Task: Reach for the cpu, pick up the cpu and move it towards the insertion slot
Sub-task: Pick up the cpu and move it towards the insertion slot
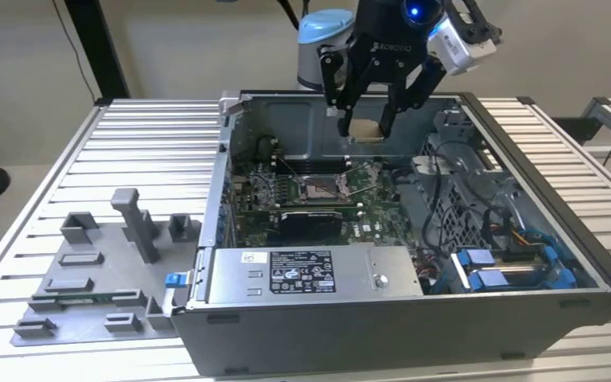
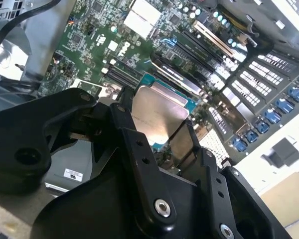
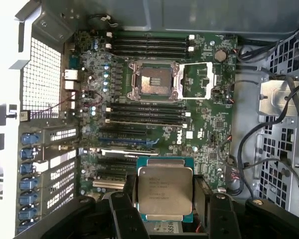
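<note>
Right now the gripper [image 1: 367, 127] hangs above the open computer case [image 1: 560, 263], jaws closed on the cpu [image 1: 365, 130], which is up in the air over the rear part of the motherboard [image 1: 375, 215] and touching nothing but the jaws. In the exterior view the chip is a small pale square pinched between the two black fingers [image 1: 343, 119], held roughly level.

In the first wrist view the cpu [image 3: 165, 195] shows a silvery-white metal face with faint print (not read), rounded corners on the lid, and a thin teal-green edge of substrate around it; fingers [image 3: 123, 214] clamp it from two opposite sides. In the second wrist view the cpu [image 2: 157, 117] looks like a matte grey-silver plate with the same teal rim, seated between the black finger links [image 2: 139, 164].

The insertion slot [image 3: 153, 79] sits on the board well apart from the chip in the first wrist view: square metal frame, dark centre, load plate flipped open beside it. In the exterior view the insertion slot [image 1: 320, 188] lies below the gripper and toward the exterior view's left.

A grey plastic tray [image 1: 83, 286] rests on the slatted worktop [image 1: 136, 143], at the exterior view's left of the case.
</note>
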Action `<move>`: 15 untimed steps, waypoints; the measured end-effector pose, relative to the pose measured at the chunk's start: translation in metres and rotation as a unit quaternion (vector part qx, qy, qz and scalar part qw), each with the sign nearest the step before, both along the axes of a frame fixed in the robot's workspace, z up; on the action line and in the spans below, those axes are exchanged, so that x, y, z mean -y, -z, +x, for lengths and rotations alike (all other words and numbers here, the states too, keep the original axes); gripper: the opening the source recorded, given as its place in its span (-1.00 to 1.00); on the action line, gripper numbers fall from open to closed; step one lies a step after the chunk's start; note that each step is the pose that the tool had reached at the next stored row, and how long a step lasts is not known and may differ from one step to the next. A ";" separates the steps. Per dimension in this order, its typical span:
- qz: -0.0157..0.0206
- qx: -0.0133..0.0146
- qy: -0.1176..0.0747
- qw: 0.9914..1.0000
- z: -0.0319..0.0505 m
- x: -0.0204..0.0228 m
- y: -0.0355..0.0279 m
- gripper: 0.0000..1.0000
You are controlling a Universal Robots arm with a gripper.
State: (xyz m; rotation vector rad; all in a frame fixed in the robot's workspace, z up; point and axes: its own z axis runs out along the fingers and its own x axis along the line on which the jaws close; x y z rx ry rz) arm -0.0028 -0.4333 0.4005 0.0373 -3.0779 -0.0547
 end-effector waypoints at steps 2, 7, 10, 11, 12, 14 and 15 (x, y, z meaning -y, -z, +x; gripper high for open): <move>0.000 0.000 0.000 1.000 0.0000 -0.0026 0.0001 -1.00; 0.000 -0.001 0.000 1.000 0.0000 -0.0094 0.0003 -1.00; 0.000 -0.002 0.000 1.000 0.0000 -0.0134 0.0003 -1.00; 0.000 -0.002 0.000 1.000 0.0000 -0.0149 0.0004 -1.00; 0.000 -0.002 0.000 1.000 0.0000 -0.0163 0.0004 -1.00; 0.000 -0.002 0.000 1.000 0.0000 -0.0189 0.0005 -1.00; 0.000 -0.003 0.000 1.000 0.0000 -0.0203 0.0005 -1.00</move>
